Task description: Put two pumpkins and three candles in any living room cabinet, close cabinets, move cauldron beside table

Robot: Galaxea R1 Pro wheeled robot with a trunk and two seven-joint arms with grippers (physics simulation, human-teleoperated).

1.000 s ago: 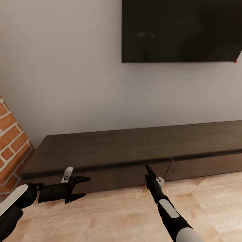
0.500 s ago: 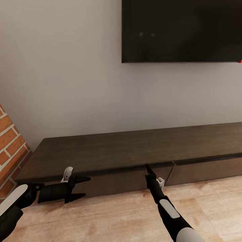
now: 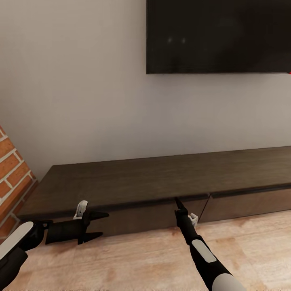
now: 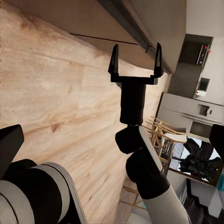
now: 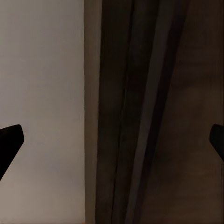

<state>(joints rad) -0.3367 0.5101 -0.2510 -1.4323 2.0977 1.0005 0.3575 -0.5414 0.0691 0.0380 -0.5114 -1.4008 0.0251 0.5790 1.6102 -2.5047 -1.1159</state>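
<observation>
My right fingers (image 3: 176, 201) are spread wide with nothing between them, their tips at the top edge of the long, low dark-brown wooden cabinet's (image 3: 161, 182) left front, just under its slab top. My left fingers (image 3: 98, 224) are spread and empty too, held over the pale wooden floor (image 3: 141, 258) before the cabinet, whose two fronts look shut.

Cabinet (image 3: 161, 182) against wall (image 3: 72, 81), under television (image 3: 218, 36); brick pillar (image 3: 12, 178) left.
</observation>
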